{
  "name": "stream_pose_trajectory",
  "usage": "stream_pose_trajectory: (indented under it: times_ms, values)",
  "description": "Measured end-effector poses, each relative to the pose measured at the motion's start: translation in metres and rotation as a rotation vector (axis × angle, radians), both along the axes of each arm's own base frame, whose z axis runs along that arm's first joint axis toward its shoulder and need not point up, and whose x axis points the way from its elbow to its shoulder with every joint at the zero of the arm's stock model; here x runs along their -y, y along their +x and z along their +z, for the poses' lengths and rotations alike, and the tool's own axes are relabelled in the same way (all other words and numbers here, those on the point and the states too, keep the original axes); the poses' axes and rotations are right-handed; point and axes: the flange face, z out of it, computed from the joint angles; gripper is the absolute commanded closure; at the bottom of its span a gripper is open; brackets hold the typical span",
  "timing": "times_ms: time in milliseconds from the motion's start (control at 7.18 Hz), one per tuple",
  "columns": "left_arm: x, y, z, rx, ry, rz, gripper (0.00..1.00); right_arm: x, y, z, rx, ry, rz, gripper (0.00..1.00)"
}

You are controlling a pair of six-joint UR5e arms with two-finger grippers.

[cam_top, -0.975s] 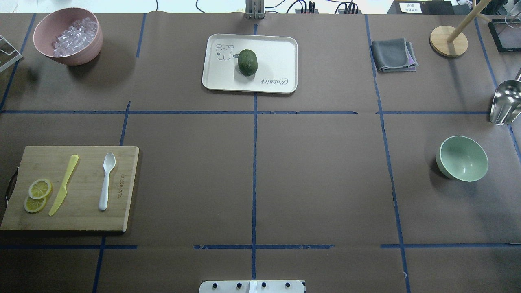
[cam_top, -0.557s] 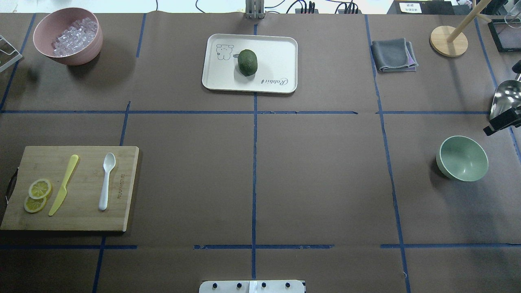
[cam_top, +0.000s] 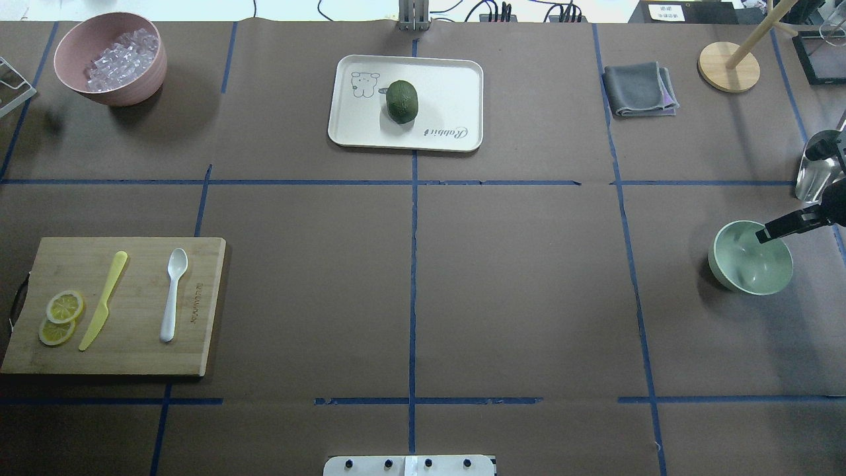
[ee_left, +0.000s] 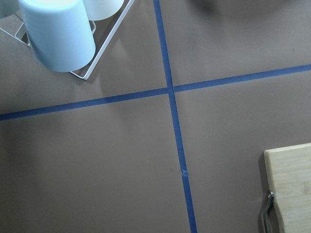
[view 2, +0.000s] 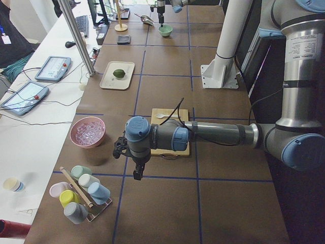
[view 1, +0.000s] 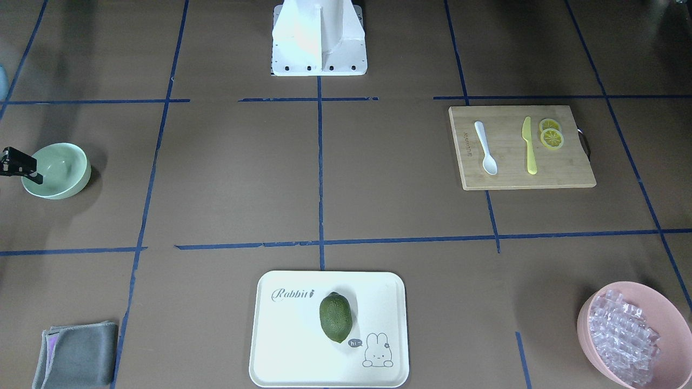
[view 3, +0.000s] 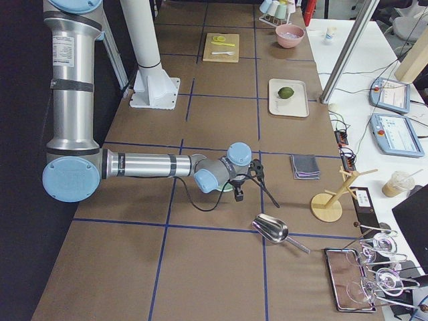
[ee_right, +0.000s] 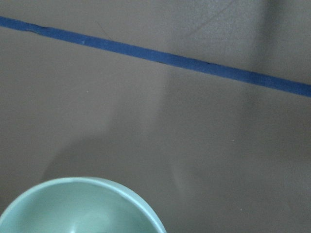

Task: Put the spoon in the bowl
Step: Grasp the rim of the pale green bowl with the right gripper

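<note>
The white spoon (cam_top: 172,294) lies on a bamboo cutting board (cam_top: 132,354) at the table's left; it also shows in the front view (view 1: 485,147). The mint-green bowl (cam_top: 743,268) stands empty at the right, also in the front view (view 1: 59,173) and the right wrist view (ee_right: 77,208). My right gripper (cam_top: 786,226) hangs over the bowl's far right rim; I cannot tell whether it is open. My left gripper (view 2: 137,173) shows only in the left side view, off the board's outer end; I cannot tell its state.
On the board a yellow knife (cam_top: 102,301) and lemon slices (cam_top: 63,307) lie left of the spoon. A pink bowl of ice (cam_top: 109,56) stands far left, a tray (cam_top: 456,79) with a green fruit at the middle back. A grey cloth (cam_top: 639,89) and metal scoop (cam_top: 816,168) lie near the bowl.
My right gripper has come in from the right edge and moved toward me, from beside the scoop to over the bowl's rim. Spoon and bowl have not moved.
</note>
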Motion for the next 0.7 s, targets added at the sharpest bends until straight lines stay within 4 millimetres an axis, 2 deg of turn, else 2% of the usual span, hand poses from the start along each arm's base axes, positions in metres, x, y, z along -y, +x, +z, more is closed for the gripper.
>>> stream_pose_trajectory:
  times_ms: [139,418,697]
  values:
    - [0.000,0.000,0.000,0.000,0.000,0.000,0.00,-0.008,-0.002,0.006,0.004,-0.003,-0.002,1.00]
    - [-0.001,0.000,0.001,0.000,-0.002,0.001,0.00,-0.014,-0.004,0.003,0.012,0.005,-0.009,1.00]
    - [-0.002,0.001,0.002,0.000,-0.005,0.001,0.00,-0.016,-0.001,-0.009,0.022,0.025,-0.004,1.00]
